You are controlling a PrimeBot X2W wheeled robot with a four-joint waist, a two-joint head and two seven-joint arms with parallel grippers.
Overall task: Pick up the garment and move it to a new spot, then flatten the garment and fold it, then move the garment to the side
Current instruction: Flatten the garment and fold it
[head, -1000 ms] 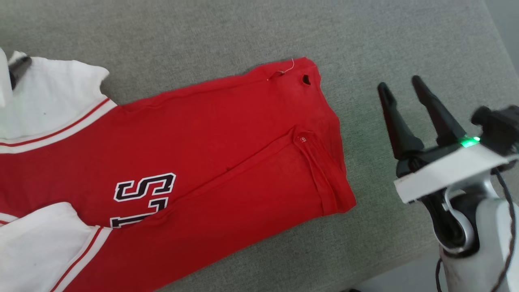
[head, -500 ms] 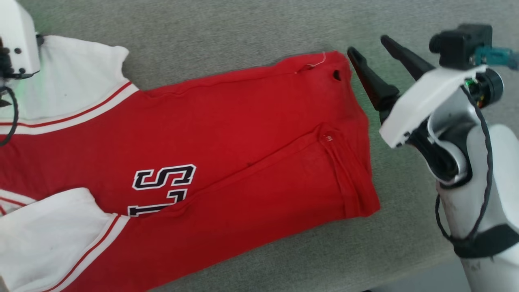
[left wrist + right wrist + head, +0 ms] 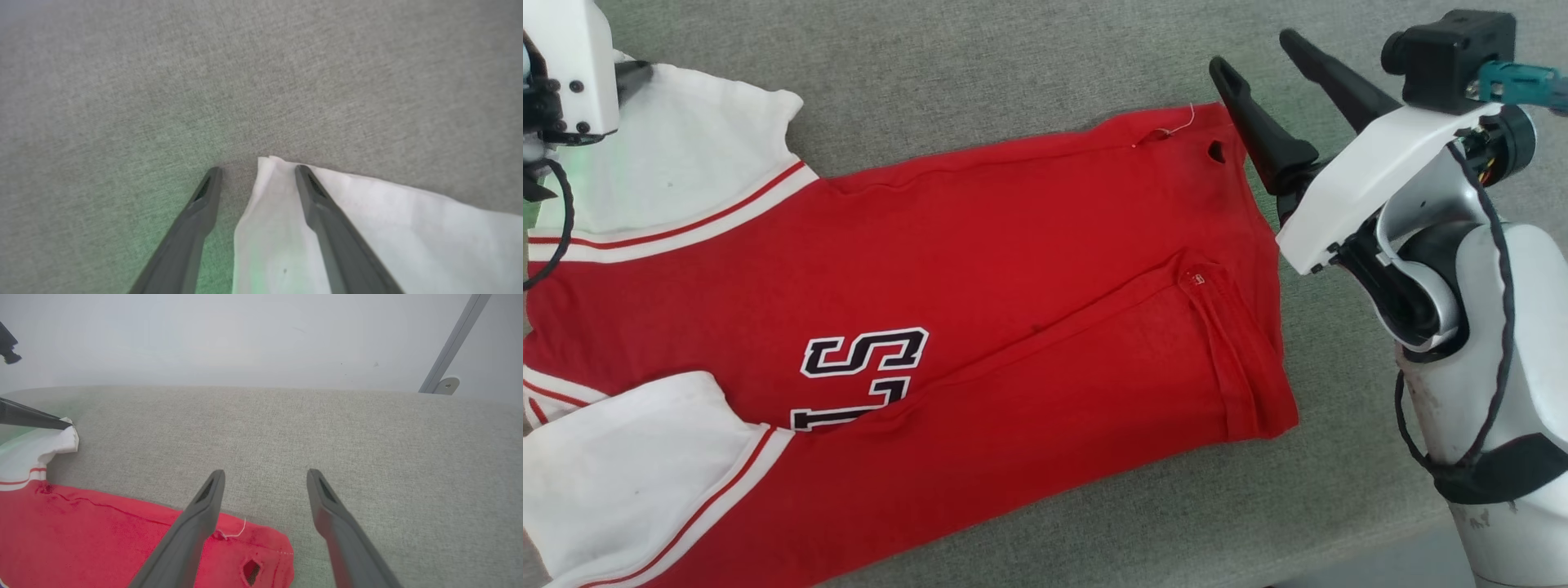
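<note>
Dark-fingered and spread wide at the right gripper (image 3: 1252, 51), with nothing between the jaws. Tilted down toward the far hem corner (image 3: 1217, 151) of the bright red soft-fabric shirt with white sleeve ends (image 3: 1013, 269), just beside that corner; hovering above, not touching it. From the right wrist, seen with one finger crossing the red hem near a small hole (image 3: 251, 571) and a loose white thread (image 3: 241, 531), and the other over bare cloth of the grey woven upholstered surface (image 3: 1013, 73).

Likewise open and empty at the left gripper (image 3: 257, 168). Set astride the edge of the far white sleeve end (image 3: 367, 228), one finger over white fabric, one over grey. Cannot tell whether pressed down or hovering.

Spread out across the surface, with the long axis running left to right and slanting a little toward the far edge at the right. Sleeves toward the left edge, hem toward the right edge, black-and-white lettering (image 3: 866, 359) near the middle. Apparently doubled over lengthwise along the near side, judging by the ridge down the body.

Probably mid-fold or about to tidy the lie. Far hem corner closest to the right arm, far sleeve closest to the left arm. Next, likely a matter of closing on both far-side points together.
</note>
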